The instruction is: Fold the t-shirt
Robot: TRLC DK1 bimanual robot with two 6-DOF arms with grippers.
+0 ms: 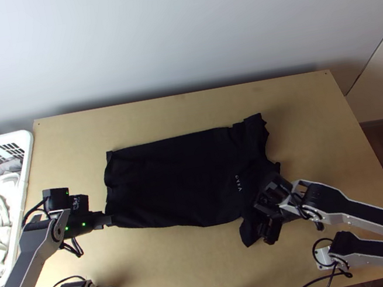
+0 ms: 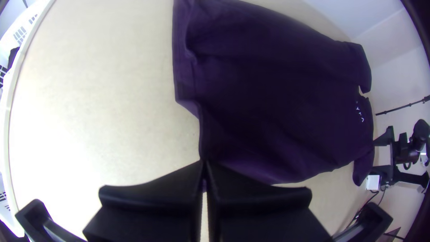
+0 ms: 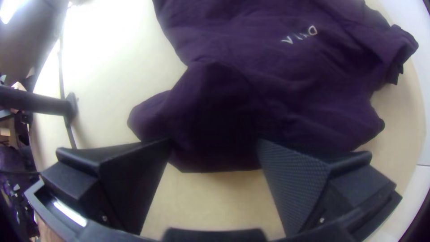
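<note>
From the top view, the shirt [image 1: 180, 181] is lying spread on the counter [image 1: 173, 277], its long axis running left to right, the hem facing left and the neck end facing right. The left end effector [image 1: 110, 220] is sitting at the near left hem corner [image 1: 119, 217], so the body is stretching away to its right and far side. The right end effector [image 1: 260, 215] is standing over the near right shoulder, beside the near sleeve [image 1: 247, 232], with most of the shirt lying to its left and far side.

From the left wrist view, the left end effector's fingers are pressing together, clamping the hem corner.

From the right wrist view, the right end effector's fingers are standing apart, with sleeve cloth lying between them, not pinched. This arm is the nearer one to the sleeve, so it is probably needing to close there next. Both ends of the near edge would then be facing a carry toward the far edge, across the long axis; an uneven lift could be skewing the fold.
</note>
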